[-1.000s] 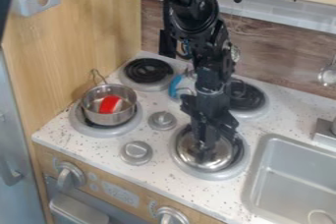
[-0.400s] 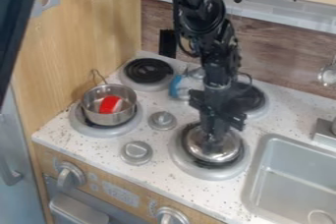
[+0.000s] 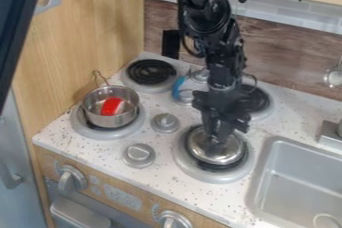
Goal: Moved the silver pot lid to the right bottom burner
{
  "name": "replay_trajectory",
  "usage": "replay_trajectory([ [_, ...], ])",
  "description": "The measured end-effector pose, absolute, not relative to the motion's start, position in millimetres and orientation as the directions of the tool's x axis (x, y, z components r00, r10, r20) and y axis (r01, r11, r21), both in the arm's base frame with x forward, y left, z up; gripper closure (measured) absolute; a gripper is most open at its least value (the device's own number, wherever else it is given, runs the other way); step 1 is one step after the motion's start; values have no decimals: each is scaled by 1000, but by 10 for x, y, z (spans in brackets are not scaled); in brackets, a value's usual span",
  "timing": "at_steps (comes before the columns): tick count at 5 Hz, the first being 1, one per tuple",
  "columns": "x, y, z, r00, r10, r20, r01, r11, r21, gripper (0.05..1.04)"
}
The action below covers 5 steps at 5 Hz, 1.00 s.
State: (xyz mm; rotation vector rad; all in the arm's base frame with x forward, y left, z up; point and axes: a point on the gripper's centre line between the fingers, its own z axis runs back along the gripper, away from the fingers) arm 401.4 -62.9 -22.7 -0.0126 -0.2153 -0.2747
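Shifted since the first frame, the gripper sits a little farther back and to the right, and the silver lid also lies slightly farther back; compared with the second frame, both look almost unmoved. In the camera view, taking the silver pot as landmark, the lid rests on the burner to the pot's right and a little nearer the front. The arm comes in from the top, behind and to the right of the pot, with the gripper pointing down over the lid and hiding part of its top. I cannot tell whether the jaws are wide, narrow or closed on the lid. Inside the pot is a red and white object; the pot itself sits on another burner. Behind and to the right of it is a black coil burner, and just to its right, on the speckled surface, a small grey knob. Well to the pot's right is the grey sink. Nearer the front than the pot, the wooden front panel carries a patch of print, its characters too small to tell.
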Motion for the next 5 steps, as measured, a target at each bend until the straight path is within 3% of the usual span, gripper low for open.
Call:
replay_trajectory([
  [1,4066,-613,-140,948,-247,202,238,969,65,228],
  [2,4139,-595,35,951,-239,197,222,969,104,61],
  [3,4166,-577,299,955,-212,208,192,975,113,77],
  [5,4067,-585,412,983,-147,106,143,989,50,84],
])
